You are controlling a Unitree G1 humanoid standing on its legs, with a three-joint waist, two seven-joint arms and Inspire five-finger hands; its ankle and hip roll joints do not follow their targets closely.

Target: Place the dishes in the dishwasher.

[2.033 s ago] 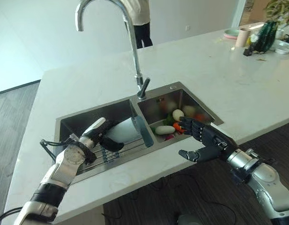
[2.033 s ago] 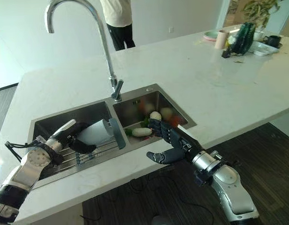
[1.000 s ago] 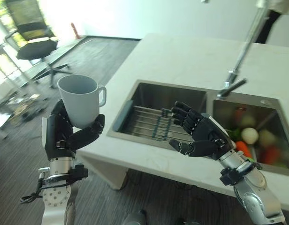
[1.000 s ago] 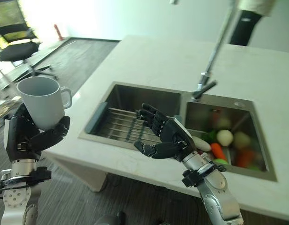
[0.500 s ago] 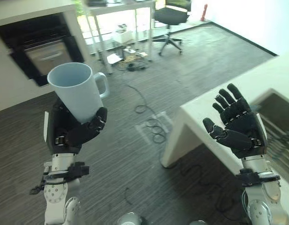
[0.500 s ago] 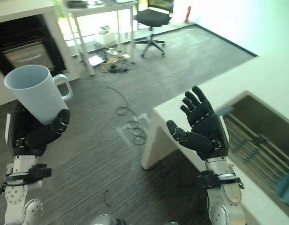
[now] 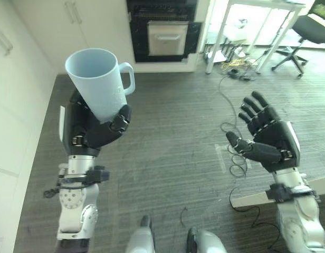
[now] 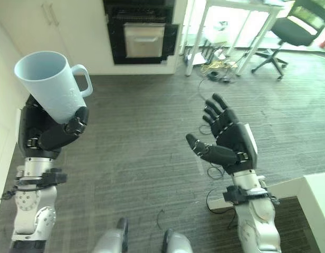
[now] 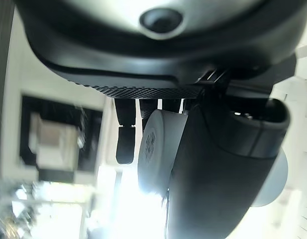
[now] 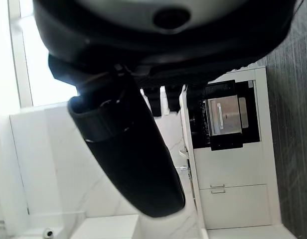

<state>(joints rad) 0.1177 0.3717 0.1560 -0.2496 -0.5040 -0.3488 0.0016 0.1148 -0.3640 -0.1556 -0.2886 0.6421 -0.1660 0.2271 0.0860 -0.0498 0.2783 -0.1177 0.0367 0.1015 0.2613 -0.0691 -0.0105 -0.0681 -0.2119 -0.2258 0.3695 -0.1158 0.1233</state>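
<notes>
One item is in my grasp: the left hand [image 7: 94,129] is wrapped round the lower body of a pale blue mug [image 7: 99,79], fingers behind it and thumb across the front. The mug stands mouth up, tilted slightly, its handle turned away from the palm. I judge this low grip keeps the rim and handle free for setting the mug into a rack. In the left wrist view the mug's base [image 9: 156,149] sits against the palm, which agrees with a firm hold.

The right hand [image 7: 268,139] is held up, palm turned inward, fingers spread and straight, carrying nothing. I take it as kept free to open a door or pull a rack.

Both hands are raised over the dark wood floor [image 7: 173,153], with no surface beneath the mug. Beyond, set into white cabinets [image 7: 94,21], is a dark built-in appliance [image 7: 162,29] with a pale front panel. I cannot tell whether it is the dishwasher. A white desk [image 7: 257,10] and an office chair [image 7: 310,26] stand to the right of it.
</notes>
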